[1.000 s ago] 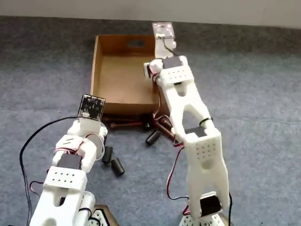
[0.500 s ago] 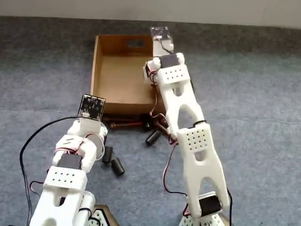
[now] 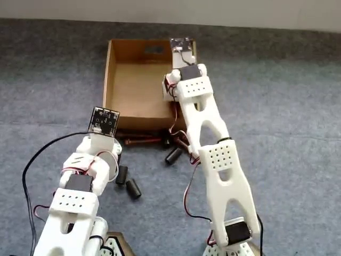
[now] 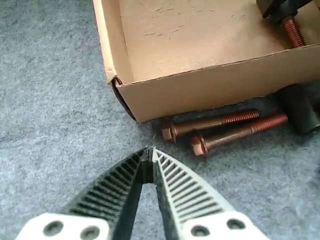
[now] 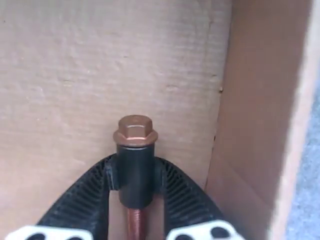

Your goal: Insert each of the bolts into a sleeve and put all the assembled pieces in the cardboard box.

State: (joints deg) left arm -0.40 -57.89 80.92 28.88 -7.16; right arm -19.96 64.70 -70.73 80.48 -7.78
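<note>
Bolt (image 5: 135, 131) sits in a black sleeve (image 5: 135, 182); hex head pokes out of one end, thread out of the other. Right gripper (image 5: 134, 171) is clamped on the sleeve from both sides. The piece is inside the cardboard box (image 5: 250, 100), over the floor and close to a side wall; can't tell if it touches the floor.

Left wrist view catches the same held piece from afar, its threaded end (image 4: 292, 32) pointing down at the box floor.

Left gripper (image 4: 149, 152) has its tips pressed together with nothing between them, over the grey carpet (image 4: 50, 100) just off a box corner (image 4: 117, 85). Two loose bolts (image 4: 210, 125) lie side by side along the outside of the box's near wall, with a black sleeve (image 4: 300, 107) at their threaded ends.

High view adds layout: the right arm (image 3: 205, 122) stretches over the box's right wall (image 3: 109, 74), and two more loose sleeves (image 3: 132, 189) lie on the carpet beside the left arm (image 3: 80, 181), well apart from the box.
</note>
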